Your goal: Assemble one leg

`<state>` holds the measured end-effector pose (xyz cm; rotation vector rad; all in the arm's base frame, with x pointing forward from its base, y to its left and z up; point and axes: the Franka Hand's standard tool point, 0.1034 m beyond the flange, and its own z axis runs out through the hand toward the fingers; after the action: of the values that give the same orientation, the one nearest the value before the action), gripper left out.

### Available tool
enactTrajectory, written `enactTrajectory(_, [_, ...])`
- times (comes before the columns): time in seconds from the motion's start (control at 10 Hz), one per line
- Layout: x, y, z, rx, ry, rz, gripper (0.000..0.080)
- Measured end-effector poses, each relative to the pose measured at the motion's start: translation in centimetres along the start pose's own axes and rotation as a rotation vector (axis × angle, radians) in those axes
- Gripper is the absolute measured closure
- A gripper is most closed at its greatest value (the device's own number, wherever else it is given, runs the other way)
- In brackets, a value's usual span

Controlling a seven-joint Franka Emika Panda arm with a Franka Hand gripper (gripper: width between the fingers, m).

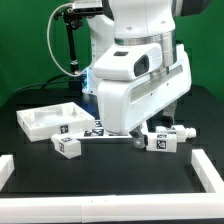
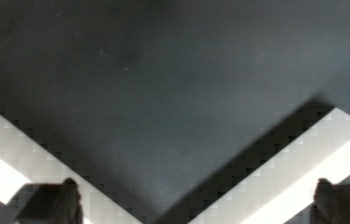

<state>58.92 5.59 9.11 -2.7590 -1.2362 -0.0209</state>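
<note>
In the exterior view one leg [image 1: 68,146], a chunky white post with a tag, lies on the black table at the exterior view's left. Two more legs [image 1: 158,141] [image 1: 183,130] lie at the right. The large white tray-like panel [image 1: 48,118] sits at the back left. The arm's bulky white body hides only part of the gripper in this view. In the wrist view my gripper [image 2: 190,205] is open and empty, with its dark fingertips [image 2: 44,205] wide apart over the white border bars. No leg shows in the wrist view.
The marker board [image 1: 98,130] lies between the panel and the arm. White border bars sit at the table's front left [image 1: 6,168] and front right [image 1: 208,168]. Two white bars [image 2: 305,165] form a V in the wrist view.
</note>
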Motion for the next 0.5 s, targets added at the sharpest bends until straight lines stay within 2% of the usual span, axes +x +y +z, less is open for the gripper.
enactTrajectory(0.4, [-0.03, 0.02, 0.01, -0.001, -0.001, -0.004, 0.0150])
enactTrajectory(0.5, [-0.30, 0.01, 0.01, -0.009, -0.003, -0.009, 0.0150])
